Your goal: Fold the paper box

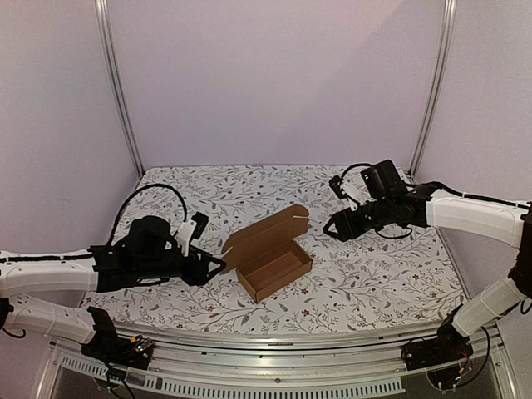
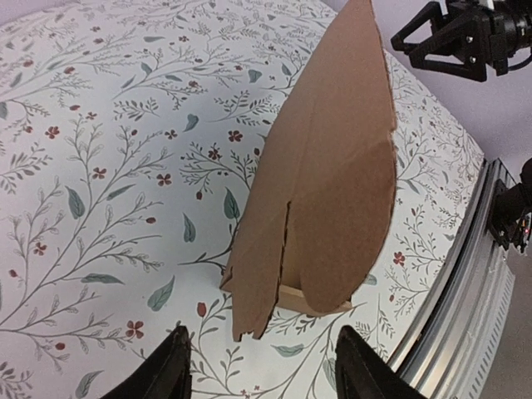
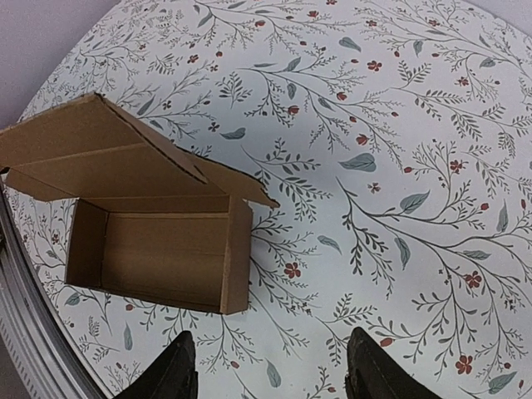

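Open paper box (image 1: 270,258) is set on the counter (image 1: 374,283); left claw (image 1: 218,264) is spread wide, empty, near its left end; right claw (image 1: 330,226) likewise, far right

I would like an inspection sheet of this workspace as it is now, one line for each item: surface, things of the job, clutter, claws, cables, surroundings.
Surface: white tablecloth with a floral print, lying flat.
Job's things: plain brown cardboard paper box, tray formed, lid flap raised and open.
Clutter: nothing seen.
Claws: left claw open and empty, close to the box's left end; right claw open and empty, apart from the box on its right.
Cables: black cable loop above the left arm; black cable at the right wrist.
Surroundings: plain pale walls, metal posts, aluminium rail at the near edge.
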